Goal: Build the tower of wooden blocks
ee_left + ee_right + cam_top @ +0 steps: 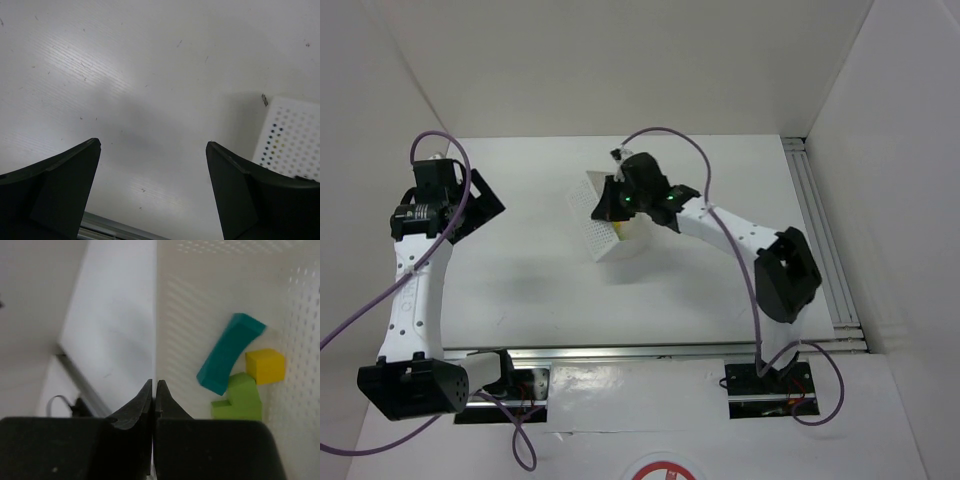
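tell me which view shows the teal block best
Right wrist: the teal block lies in full sight inside the tray, beside the yellow block and green block. The top view shows only the tilted tray, with its inside mostly hidden and no teal visible. The left wrist view catches just a tray corner.

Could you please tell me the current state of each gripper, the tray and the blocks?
left gripper: open, holding nothing.
right gripper: shut on the white tray wall.
white tray: tilted, gripped by one wall.
green block: loose in white tray, unstacked.
yellow block: loose, unstacked.
teal arch: loose, leaning against green block.
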`<action>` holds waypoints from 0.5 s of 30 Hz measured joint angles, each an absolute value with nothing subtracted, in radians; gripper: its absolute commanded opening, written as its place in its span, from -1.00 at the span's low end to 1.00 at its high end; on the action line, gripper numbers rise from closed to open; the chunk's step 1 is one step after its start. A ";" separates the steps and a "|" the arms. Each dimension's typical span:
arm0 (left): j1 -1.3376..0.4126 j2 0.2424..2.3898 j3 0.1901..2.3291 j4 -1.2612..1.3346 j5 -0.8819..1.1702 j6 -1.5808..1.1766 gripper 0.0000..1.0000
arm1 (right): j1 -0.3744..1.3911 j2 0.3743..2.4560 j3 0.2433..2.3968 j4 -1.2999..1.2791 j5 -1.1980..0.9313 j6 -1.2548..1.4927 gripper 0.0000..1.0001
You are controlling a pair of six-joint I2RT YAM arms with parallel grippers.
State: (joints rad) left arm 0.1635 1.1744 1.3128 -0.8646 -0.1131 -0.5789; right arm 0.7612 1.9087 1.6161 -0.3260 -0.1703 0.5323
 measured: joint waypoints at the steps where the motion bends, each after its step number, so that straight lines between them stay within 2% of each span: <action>1: 0.163 1.174 1.313 -0.865 -0.106 -0.579 1.00 | 0.732 1.849 1.530 -0.229 -0.235 0.559 -1.00; 6: 0.163 1.174 1.312 -0.861 -0.080 -0.578 1.00 | 0.581 1.714 1.201 0.299 -0.517 0.745 -1.00; 10: 0.163 1.174 1.299 -0.860 -0.072 -0.575 1.00 | 0.526 1.762 1.076 0.673 -0.642 0.932 -1.00; 15: 0.163 1.161 1.289 -0.858 -0.073 -0.575 1.00 | 0.518 1.908 1.045 1.054 -0.746 1.221 -1.00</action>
